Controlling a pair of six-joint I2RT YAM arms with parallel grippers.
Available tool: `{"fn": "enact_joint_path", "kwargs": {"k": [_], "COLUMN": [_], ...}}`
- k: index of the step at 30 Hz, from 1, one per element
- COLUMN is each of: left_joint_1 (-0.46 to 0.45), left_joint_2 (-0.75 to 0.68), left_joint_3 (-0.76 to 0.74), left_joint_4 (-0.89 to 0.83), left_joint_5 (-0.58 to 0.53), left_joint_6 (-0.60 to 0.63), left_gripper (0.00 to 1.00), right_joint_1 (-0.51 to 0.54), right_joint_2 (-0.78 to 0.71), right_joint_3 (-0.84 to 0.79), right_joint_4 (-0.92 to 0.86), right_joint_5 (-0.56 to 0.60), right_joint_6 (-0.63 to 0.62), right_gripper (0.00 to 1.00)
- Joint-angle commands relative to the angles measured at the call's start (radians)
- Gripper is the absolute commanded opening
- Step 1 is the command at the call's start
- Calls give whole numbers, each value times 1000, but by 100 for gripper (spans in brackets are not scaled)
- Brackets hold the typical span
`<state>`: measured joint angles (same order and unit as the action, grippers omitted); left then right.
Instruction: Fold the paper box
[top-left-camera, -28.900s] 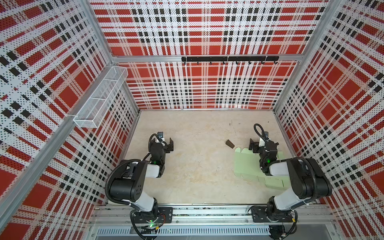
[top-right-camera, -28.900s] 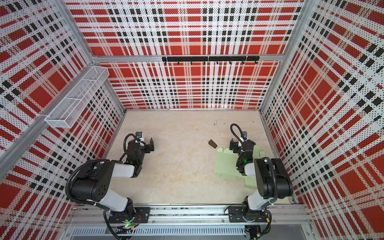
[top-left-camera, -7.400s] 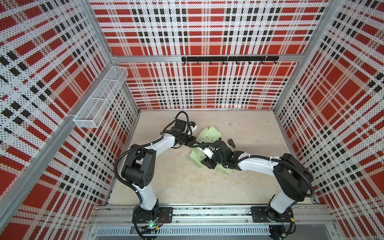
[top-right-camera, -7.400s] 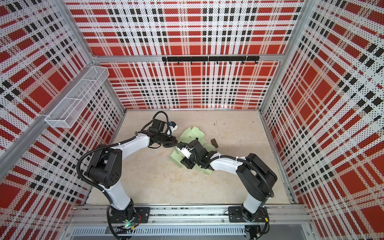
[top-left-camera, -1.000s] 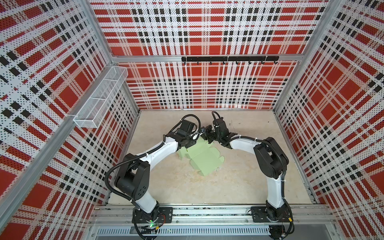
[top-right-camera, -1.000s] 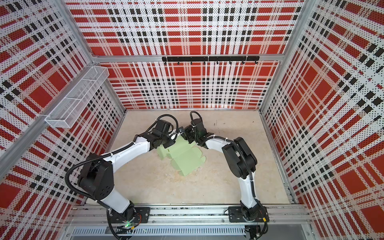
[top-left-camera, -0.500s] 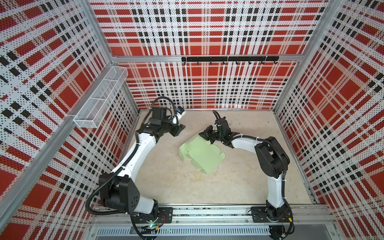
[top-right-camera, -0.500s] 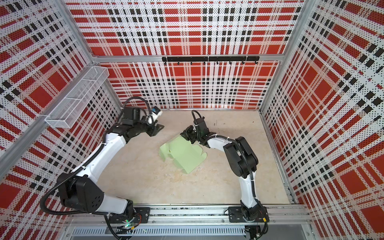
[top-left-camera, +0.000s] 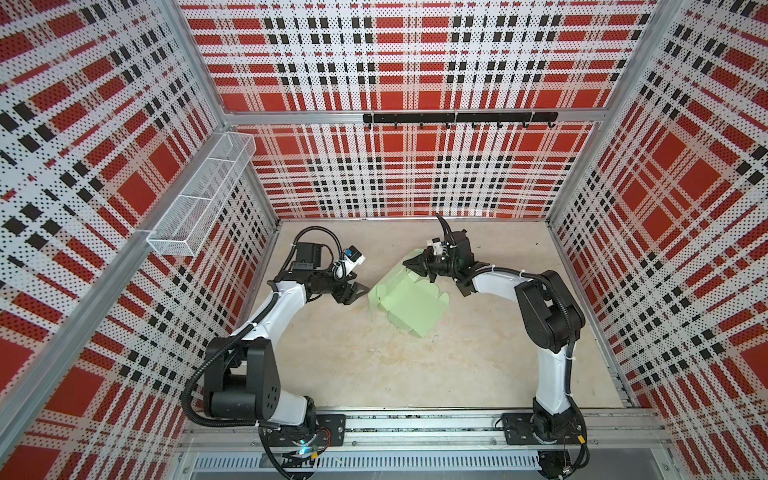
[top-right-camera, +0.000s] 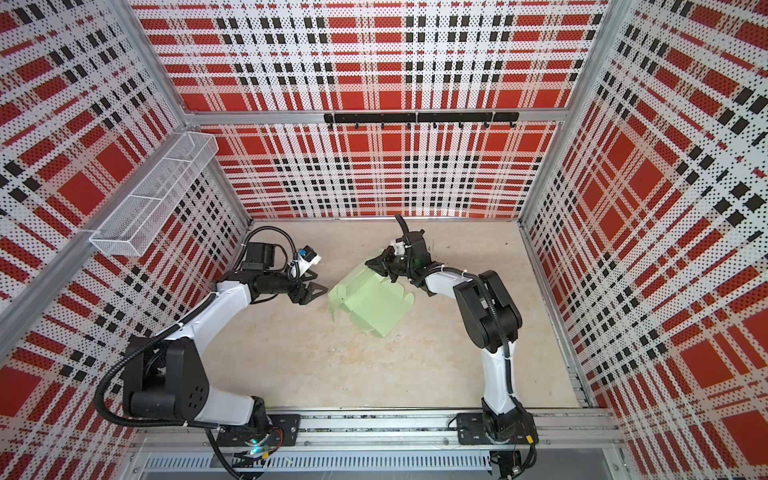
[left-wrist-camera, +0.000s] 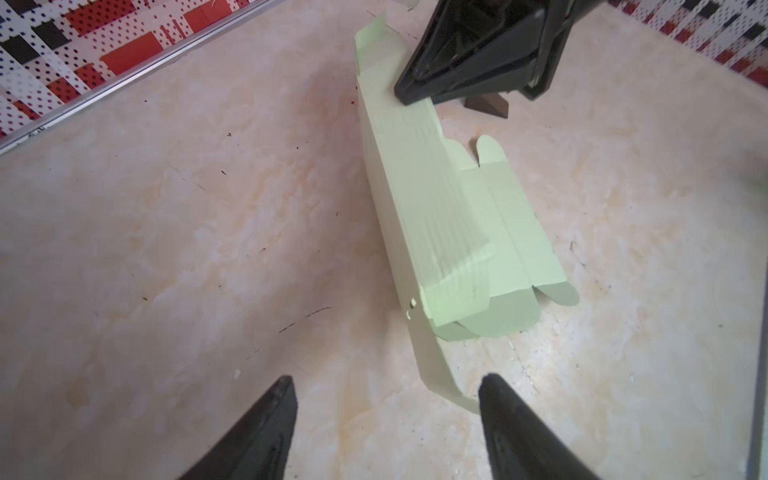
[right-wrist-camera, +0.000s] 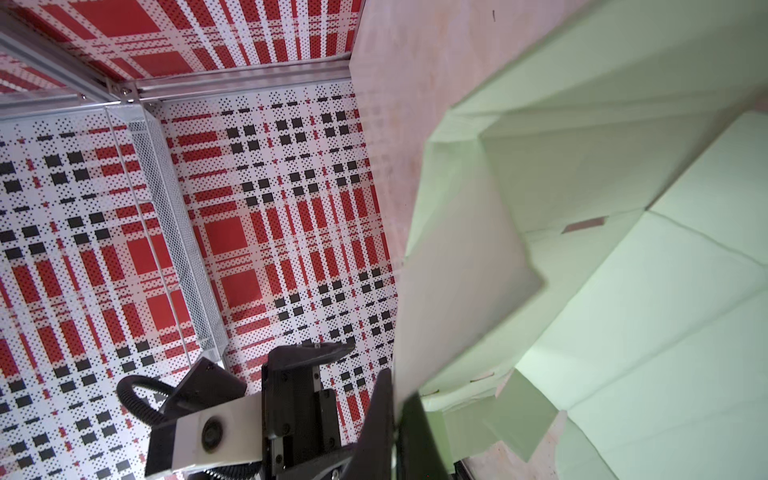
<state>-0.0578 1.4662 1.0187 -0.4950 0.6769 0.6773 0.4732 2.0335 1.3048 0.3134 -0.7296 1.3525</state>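
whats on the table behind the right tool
A small dark brown wedge peeks out behind the right tool, which pinches the paper box's edge; the tool covers the rest.

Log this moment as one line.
left claw: open, beside paper box | right claw: shut on paper box flap | fold: partly done

left hand (top-left-camera: 357, 294) | off paper box (top-left-camera: 409, 303) (jaws now apart) | drawn back left

bench (top-left-camera: 374, 365): pale beige and mottled, showing small dark specks.
paper box (top-left-camera: 405, 301): lying part-folded past the bench's middle, toward the back edge, one long wall standing up.
brown wedge (left-wrist-camera: 486, 104): lying near the box's far end.
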Motion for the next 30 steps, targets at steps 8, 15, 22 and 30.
{"fn": "enact_joint_path", "kwargs": {"k": [8,15,22,30], "left_joint_1": [-79,-120,-188,-230], "left_joint_2": [59,144,201,198], "left_joint_3": [-81,-74,1,37], "left_joint_4": [7,62,18,39], "left_joint_5": [-128,-131,-165,-149], "left_joint_6": [314,502,472,188], "left_gripper": [73,63,48,47], "right_joint_1": [-31,-41,-41,-41], "right_joint_2": [59,128,144,143], "right_joint_3": [-17,3,-17,-30], "right_joint_4": [171,229,255,294], "right_joint_5": [-89,-111,-79,-79], "right_joint_6": [-52,-39,-53,-46], "right_gripper": [0,0,0,0]}}
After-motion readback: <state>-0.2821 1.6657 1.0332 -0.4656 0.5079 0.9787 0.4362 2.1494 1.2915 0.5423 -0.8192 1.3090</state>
